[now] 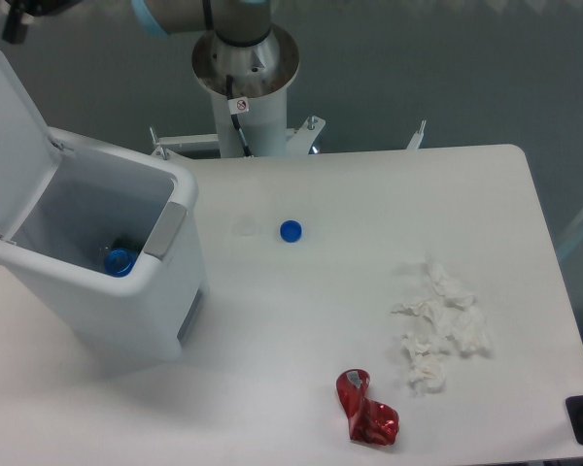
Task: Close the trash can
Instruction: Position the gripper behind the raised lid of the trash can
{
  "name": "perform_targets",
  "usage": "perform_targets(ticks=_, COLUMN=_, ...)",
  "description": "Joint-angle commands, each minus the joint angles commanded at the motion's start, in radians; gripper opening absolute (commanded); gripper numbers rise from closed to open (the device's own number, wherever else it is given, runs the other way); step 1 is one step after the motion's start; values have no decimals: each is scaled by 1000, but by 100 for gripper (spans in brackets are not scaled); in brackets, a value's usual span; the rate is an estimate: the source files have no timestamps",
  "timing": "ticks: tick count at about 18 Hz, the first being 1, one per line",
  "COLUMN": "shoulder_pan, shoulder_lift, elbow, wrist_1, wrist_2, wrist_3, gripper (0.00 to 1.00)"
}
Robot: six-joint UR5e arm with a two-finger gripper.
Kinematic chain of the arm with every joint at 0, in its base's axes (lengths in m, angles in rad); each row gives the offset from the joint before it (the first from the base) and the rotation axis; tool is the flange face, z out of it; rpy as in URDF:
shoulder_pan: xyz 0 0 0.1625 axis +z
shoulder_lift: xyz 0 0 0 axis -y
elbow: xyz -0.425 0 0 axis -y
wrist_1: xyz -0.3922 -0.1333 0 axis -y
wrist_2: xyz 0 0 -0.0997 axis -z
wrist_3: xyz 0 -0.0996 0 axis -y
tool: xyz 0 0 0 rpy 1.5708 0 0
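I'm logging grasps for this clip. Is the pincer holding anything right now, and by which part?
It cannot be told: only a dark bit of the pincer shows at the top left corner. It is clear of the trash can, whose lid stands open.

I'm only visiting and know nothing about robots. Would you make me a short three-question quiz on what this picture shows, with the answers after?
1. True or false: the lid of the trash can is shut.
2. What lies nearest the table's front edge?
A. blue bottle cap
B. crumpled red can
C. wad of white tissue
3. Fill in: the object visible inside the bin is coloured ____.

Key
1. False. The lid stands raised at the left, leaving the bin open.
2. B.
3. Blue. The gripper is barely in frame at the top left, above the lid and apart from it.
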Motion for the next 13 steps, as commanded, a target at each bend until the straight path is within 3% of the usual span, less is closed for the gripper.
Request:
perform_targets(ticks=5, shoulder_pan=-8, shoulder_lift=-24, elbow=5, wrist_1=9, wrist_2=-23, wrist_3=3, gripper=0)
perform_targets(ticks=13, shoulder_pan=-18, shoulder_lift=-149, elbow=89, wrist_1=12, wrist_2=-23, wrist_3=-2, gripper=0)
